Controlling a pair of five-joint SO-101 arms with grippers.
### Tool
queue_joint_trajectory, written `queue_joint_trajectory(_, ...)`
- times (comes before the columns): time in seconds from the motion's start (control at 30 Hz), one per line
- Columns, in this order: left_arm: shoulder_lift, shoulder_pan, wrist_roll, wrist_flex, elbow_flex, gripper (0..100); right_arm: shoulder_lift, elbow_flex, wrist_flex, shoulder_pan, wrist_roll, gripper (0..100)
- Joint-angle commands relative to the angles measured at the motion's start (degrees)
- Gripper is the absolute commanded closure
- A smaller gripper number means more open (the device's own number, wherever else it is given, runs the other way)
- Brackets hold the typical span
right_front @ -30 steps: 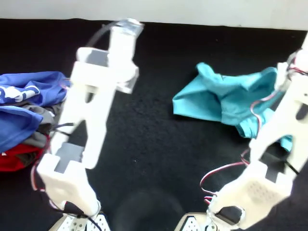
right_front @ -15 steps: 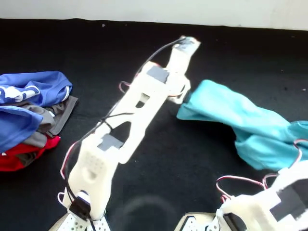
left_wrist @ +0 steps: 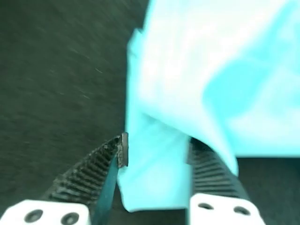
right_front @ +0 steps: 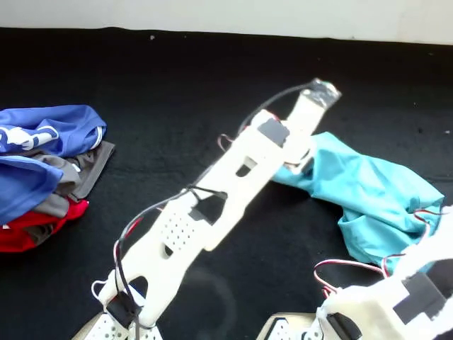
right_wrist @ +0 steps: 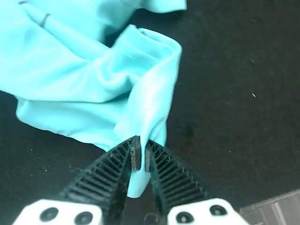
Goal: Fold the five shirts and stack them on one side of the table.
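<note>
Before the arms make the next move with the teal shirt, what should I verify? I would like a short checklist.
1. Right gripper shut on a fold of the teal shirt: ok.
2. Left gripper closed on the shirt: not ok, jaws stand apart with cloth between them.
3. Shirt lying flat for folding: not ok, it is crumpled.
4. Pile of shirts lying apart from both grippers: ok.
5. Five shirts present: cannot tell.
</note>
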Motion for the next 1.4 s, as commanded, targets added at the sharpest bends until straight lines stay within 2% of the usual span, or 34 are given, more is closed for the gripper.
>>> queue_joint_trajectory(0.0,-0.31,-0.75,0.26,6.77,-5.14,100,-3.03,0.48,-1.27,-4.44,0.35,99.2)
queue_joint_trajectory(0.03,-0.31,-1.63,0.26,9.67,-6.11,98,-3.03,0.22,-1.27,-5.41,0.26,99.2)
queue_joint_trajectory(0.13,-0.4,-5.14,0.26,18.81,-11.21,99,-3.12,-0.04,-1.63,-8.66,-0.09,99.2)
queue_joint_trajectory(0.3,-0.4,-14.64,-0.88,34.46,-27.38,99,-3.21,-4.26,-2.86,-13.85,-7.65,99.2)
queue_joint_trajectory(0.4,-3.12,-21.93,-2.9,34.9,-29.76,99,-3.21,-11.3,-0.04,-18.77,-10.11,99.2)
queue_joint_trajectory(0.53,-14.37,-28.88,-4.48,34.9,-22.11,99,-3.21,-24.92,6.9,-28.7,-10.9,99.2)
queue_joint_trajectory(0.7,-30.73,-33.63,-7.12,34.64,-4.35,99,-3.21,-49.01,11.65,-41.71,-10.9,99.2)
queue_joint_trajectory(0.8,-37.14,-32.48,-7.12,34.2,4.44,99,-3.21,-59.82,11.74,-42.15,-10.81,99.2)
queue_joint_trajectory(0.97,-38.11,-25.8,-6.77,31.91,9.71,96,-5.41,-59.3,11.74,-32.57,-10.37,99.2)
queue_joint_trajectory(1.17,-32.13,-18.07,-4.84,24.35,9.63,77,-13.49,-46.81,11.74,-24.31,-5.54,99.2)
queue_joint_trajectory(1.27,-27.82,-13.93,1.23,17.67,9.63,75,-19.03,-37.76,11.56,-22.55,-3.16,99.2)
queue_joint_trajectory(1.37,-22.64,-9.71,2.11,12.22,9.63,75,-24.75,-29.67,11.38,-21.49,-1.41,99.2)
